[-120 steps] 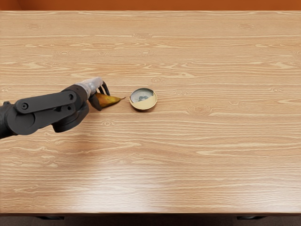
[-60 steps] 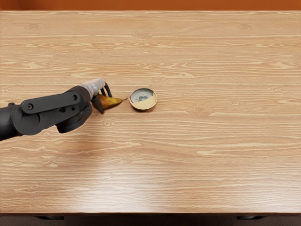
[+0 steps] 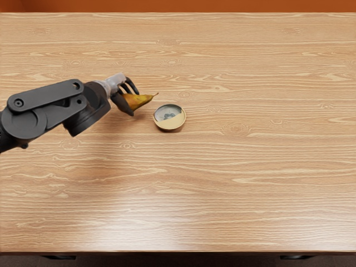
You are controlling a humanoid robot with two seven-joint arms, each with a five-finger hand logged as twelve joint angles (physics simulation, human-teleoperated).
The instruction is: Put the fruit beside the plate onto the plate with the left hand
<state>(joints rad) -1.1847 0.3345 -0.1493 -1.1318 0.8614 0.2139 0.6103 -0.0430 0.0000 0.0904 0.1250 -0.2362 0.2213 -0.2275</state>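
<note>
A small yellow-brown fruit (image 3: 139, 100), tapered like a pear, is grasped by the left hand (image 3: 125, 93). The dark fingers (image 3: 131, 85) are curled over its broad end, and the thin stem end is left free, pointing toward 3 o'clock. The fruit is held at about 10 o'clock from the plate (image 3: 169, 128), near it but not over it. It appears to be raised off the counter (image 3: 250, 178), though the height cannot be read with certainty. The plate is small and round, with a pale centre bearing a dark mark.

The fruit is judged to be light and fairly firm, with a smooth skin that could slide under a loose grip. The rounded body would also be prone to roll once set down. The wide end is taken as the sound place for a hold, since the narrow tip offers little surface and could pivot between the fingers. A moderate squeeze is thought sufficient, and a harder one might bruise it. A low release over the plate's middle would be advised, as the plate is barely larger than the fruit. The right arm is not seen.
</note>
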